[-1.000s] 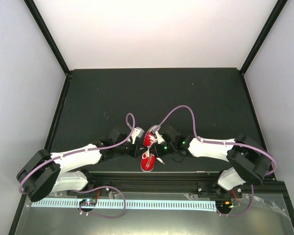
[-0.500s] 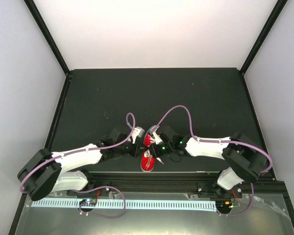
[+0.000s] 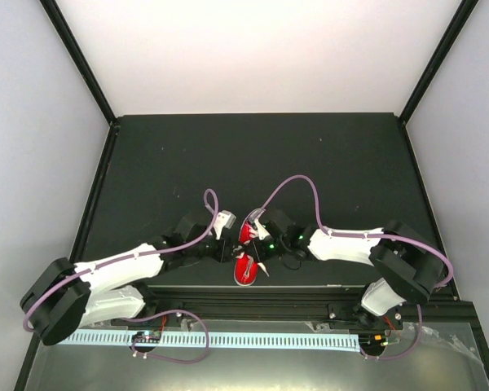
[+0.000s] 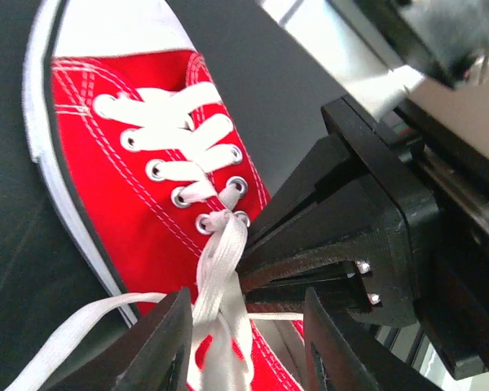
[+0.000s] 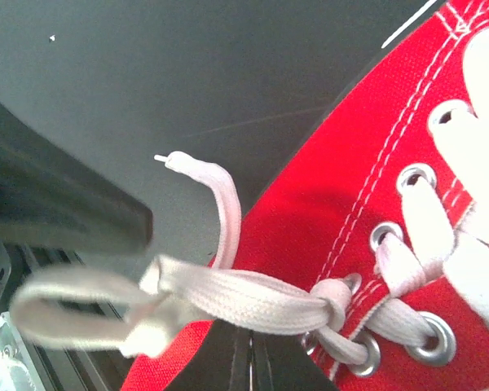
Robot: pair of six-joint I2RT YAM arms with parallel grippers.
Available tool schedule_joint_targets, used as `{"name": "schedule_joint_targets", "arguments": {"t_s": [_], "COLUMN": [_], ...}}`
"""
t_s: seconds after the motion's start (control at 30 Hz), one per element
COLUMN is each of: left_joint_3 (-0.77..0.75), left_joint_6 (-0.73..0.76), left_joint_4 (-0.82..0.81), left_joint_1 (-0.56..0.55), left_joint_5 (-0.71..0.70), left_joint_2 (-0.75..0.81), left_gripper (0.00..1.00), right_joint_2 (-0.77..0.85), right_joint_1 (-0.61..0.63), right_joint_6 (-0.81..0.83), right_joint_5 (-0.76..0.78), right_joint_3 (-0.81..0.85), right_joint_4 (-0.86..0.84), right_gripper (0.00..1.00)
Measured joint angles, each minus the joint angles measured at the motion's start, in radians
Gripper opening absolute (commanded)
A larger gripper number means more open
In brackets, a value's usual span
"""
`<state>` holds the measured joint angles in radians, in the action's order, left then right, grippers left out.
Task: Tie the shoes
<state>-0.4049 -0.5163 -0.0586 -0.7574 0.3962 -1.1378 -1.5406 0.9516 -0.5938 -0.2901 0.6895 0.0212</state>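
Near the front edge of the dark table point(image 3: 253, 155), between the two arms, lies the red sneaker point(image 3: 244, 267), well apart from the far and side edges, where the room for moving is. From the overhead camera the left tool point(image 3: 227, 248) and right tool point(image 3: 257, 244) crowd in on the shoe from either side, and their fingers and the laces are too small to read. The left wrist camera supplies what that view lacks. It shows the sneaker point(image 4: 138, 204) with its white toe cap point(image 4: 114, 28) pointing away, the white lace point(image 4: 220, 261) running from the last eyelets down between the left tool's point(image 4: 244, 326) two fingers, which stand apart around the strands without pressing them, and the right tool point(image 4: 253, 273) opposite, its jaws drawn to a point at the lace. The right wrist camera alone shows the lace point(image 5: 244, 297) pulled sideways from the eyelets into a blurred loop point(image 5: 65, 303), a free tip point(image 5: 169, 159) curling over the table point(image 5: 147, 73), and the right tool point(image 5: 248, 358) closed to a slit under the strand, apparently pinching it.
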Motion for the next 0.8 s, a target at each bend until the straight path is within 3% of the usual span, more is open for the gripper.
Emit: {"name": "schedule_joint_targets", "arguments": {"t_s": [0.1, 0.3, 0.53, 0.8], "left_joint_3": [0.000, -0.027, -0.100, -0.200], "left_joint_6": [-0.010, -0.027, -0.026, 0.038], "left_joint_4": [0.025, 0.090, 0.143, 0.187], "left_joint_1": [0.012, 0.055, 0.125, 0.150], "left_joint_5": [-0.030, -0.060, -0.044, 0.070], "left_joint_2": [0.040, 0.041, -0.071, -0.261], "left_gripper": [0.49, 0.46, 0.44, 0.39], "right_joint_2": [0.002, 0.004, 0.005, 0.014], "right_joint_1": [0.001, 0.001, 0.001, 0.001], "right_joint_6": [0.000, -0.004, -0.008, -0.009], "right_joint_5": [0.002, 0.005, 0.008, 0.020], "right_joint_3": [-0.001, -0.002, -0.002, -0.005], "right_joint_4": [0.000, 0.000, 0.000, 0.001], "right_gripper": [0.02, 0.02, 0.02, 0.02]}}
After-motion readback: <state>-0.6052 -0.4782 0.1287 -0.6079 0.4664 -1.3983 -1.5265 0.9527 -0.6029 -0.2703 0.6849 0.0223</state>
